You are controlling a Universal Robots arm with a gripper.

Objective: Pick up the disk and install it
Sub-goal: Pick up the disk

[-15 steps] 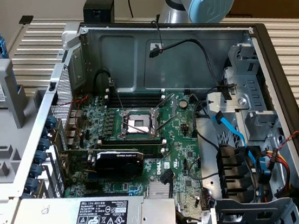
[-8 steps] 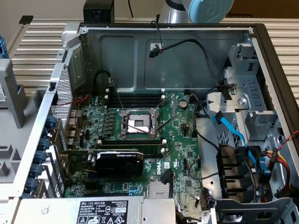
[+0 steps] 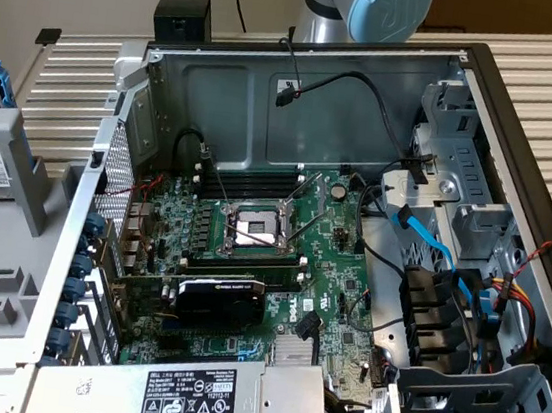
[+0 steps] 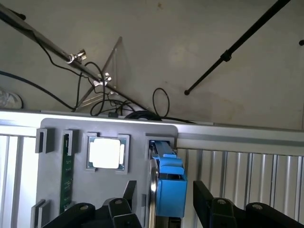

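We count one disk point(image 4: 168, 187) standing on edge in a slot of the grey holder point(image 4: 52, 185), its blue rail towards the wrist camera. The gripper point(image 4: 164, 187) hangs over it with two black fingers point(image 4: 203, 202) spread wide, one on each side of the disk. A gap shows on both sides, so nothing is gripped. The holder also carries one chip point(image 4: 105, 153) lying flat and one green memory stick point(image 4: 68, 173) in its own slot. In the exterior view the holder sits on the slatted tabletop point(image 3: 69, 90), just beside the one open case point(image 3: 299, 99), on the exterior view's left. Inside the case we count one power supply point(image 3: 182, 397) and one graphics card point(image 3: 219, 300).
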